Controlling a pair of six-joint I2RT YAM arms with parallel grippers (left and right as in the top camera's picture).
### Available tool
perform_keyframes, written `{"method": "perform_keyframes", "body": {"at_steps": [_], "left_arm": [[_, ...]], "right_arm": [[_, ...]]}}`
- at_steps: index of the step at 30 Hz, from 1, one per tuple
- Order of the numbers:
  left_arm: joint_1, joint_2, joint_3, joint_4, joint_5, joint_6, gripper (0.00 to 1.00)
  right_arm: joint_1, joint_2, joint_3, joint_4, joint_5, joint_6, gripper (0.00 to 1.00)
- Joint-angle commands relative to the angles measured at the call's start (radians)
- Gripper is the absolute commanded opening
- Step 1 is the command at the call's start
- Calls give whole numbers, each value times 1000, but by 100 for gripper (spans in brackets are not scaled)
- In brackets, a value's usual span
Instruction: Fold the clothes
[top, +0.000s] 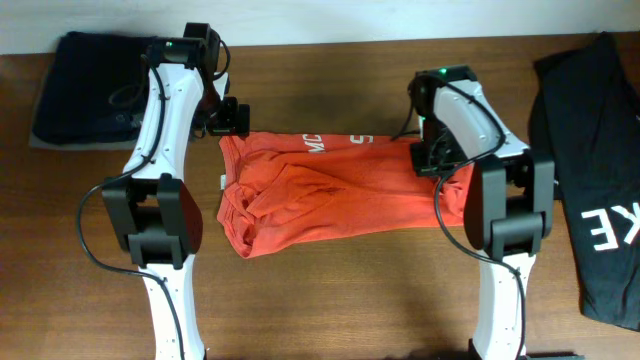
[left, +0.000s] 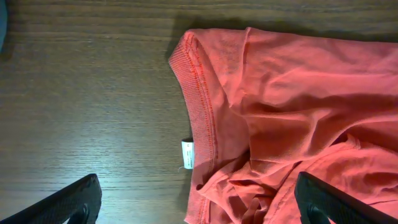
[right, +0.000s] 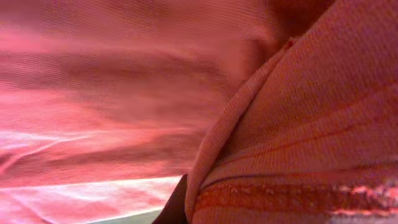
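Between the wide-spread jaws of the left gripper (left: 199, 202) lies the ribbed collar (left: 199, 106) of the T-shirt (top: 330, 190), its white label (left: 187, 154) just inside the left finger's side; nothing is gripped there, and the jaws hang above the neck edge, apparently lined up to come down on it. At the opposite end, the right gripper (top: 432, 158) is pressed together; red-orange cloth fills its wrist view, with a stitched hem (right: 298, 193) folded right up against the lens, so it looks to be pinching the shirt's bottom edge (the fingertips themselves are buried in fabric). That gripper is moving, probably to arrange its end of the garment, while the left one stays still.

Between the two sets of jaws the shirt lies across the table (left: 87, 93), bunched and creased toward the collar side, smoother toward the right jaws, with white lettering (top: 335, 143) showing along its far edge; it is already folded into a narrow strip. A black T-shirt (top: 600, 200) lies well outside the right jaws, and dark folded garments (top: 85, 85) sit beyond the left ones, both apart from the work.
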Motion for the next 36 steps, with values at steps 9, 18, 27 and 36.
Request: {"method": "perform_keyframes", "body": {"at_steps": [9,18,27,36], "left_arm": [[0,3,9,2,-6,-6,99],[0,3,9,3,-6,-6,99],[0,3,9,2,-6,-6,99],[0,3,9,3,-6,-6,99]], "right_arm": [[63,3,14,19,-10,15,33],[60,-16,18,-5,-10,16,42],[39,-102,212,-26,-10,16,75],[-132,-77,205,29,-175,3,11]]}}
